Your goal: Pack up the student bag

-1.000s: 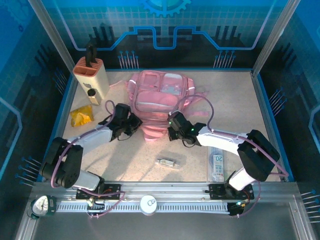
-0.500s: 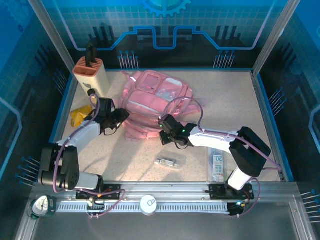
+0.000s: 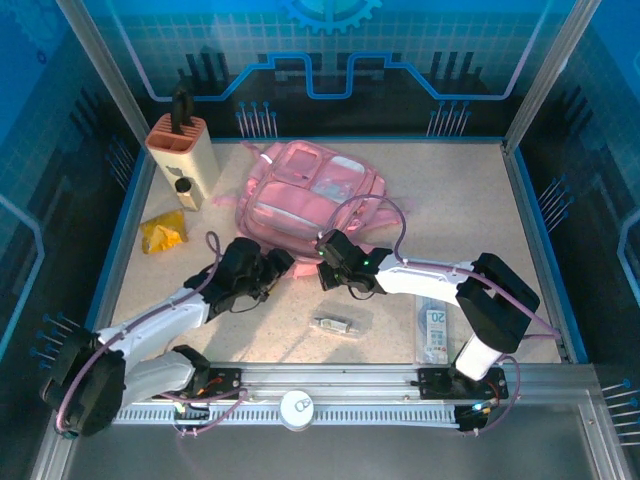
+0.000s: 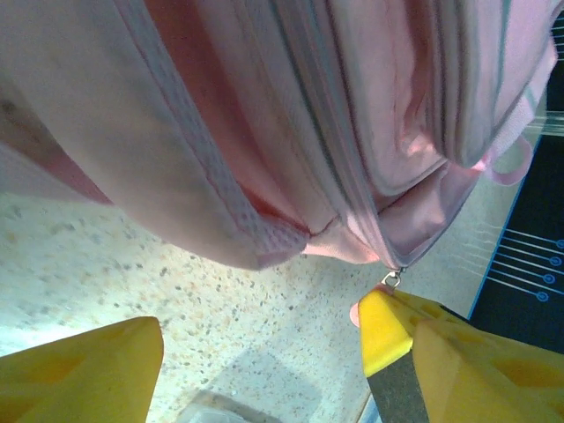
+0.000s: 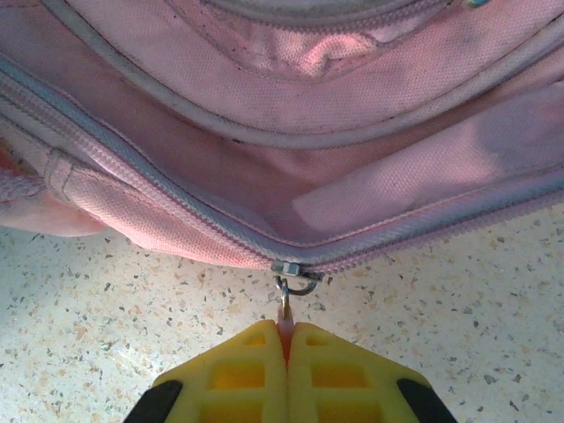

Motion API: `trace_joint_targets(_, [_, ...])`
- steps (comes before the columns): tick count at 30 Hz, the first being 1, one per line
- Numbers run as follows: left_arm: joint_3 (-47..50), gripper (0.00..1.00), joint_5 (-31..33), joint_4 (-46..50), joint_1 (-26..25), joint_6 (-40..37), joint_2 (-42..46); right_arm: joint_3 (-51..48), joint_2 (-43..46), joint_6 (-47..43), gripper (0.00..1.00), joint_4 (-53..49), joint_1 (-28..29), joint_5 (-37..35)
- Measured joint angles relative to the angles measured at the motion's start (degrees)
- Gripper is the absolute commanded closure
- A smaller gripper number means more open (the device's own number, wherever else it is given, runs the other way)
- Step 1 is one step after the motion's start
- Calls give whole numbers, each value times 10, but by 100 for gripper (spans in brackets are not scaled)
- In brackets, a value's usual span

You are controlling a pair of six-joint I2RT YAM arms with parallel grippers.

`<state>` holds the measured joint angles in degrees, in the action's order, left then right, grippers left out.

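Blue walls (image 3: 330, 60) round a speckled counter (image 3: 450, 200). Toward its far edge, the pink student bag (image 3: 310, 195), slid left and turned since a second ago. Just let go by the left hand (image 3: 272, 268), now wide open, empty. Pinched at the zip pull (image 5: 285, 304) by the tight-shut right hand (image 5: 286, 333); probably ready for unzipping, then packing.

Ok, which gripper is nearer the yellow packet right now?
Left. The left gripper is at the student bag's near-left edge, right of the yellow packet. The right gripper is farther right along that edge, shut on a zip pull.
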<state>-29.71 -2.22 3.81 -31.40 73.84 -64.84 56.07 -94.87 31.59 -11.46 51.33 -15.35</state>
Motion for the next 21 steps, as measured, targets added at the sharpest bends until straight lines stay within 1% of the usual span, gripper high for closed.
trace_joint_targets(4, [-36, 23, 23, -34, -46, 48, -75, -7, 0, 6, 100, 9, -1, 3])
trace_joint_targets(6, [-50, 26, 30, -57, -58, 73, -111, -11, 0, 10, 100, 15, -4, 9])
trace_joint_targets(13, [-96, 37, 66, -88, -65, 114, -206, -30, 0, 19, 100, 39, -5, 13])
trace_joint_targets(16, [-107, 49, 76, -96, -65, 126, -233, -33, 0, 19, 100, 43, -5, 13])
trace_joint_targets(18, [-108, 64, 82, -96, -63, 129, -242, -33, 0, 19, 100, 43, -5, 12])
trace_joint_targets(19, [-108, 69, 83, -95, -62, 128, -243, -33, 0, 18, 100, 44, -5, 12])
trace_joint_targets(21, [-109, 82, 84, -90, -57, 125, -243, -33, 0, 16, 100, 45, -8, 8])
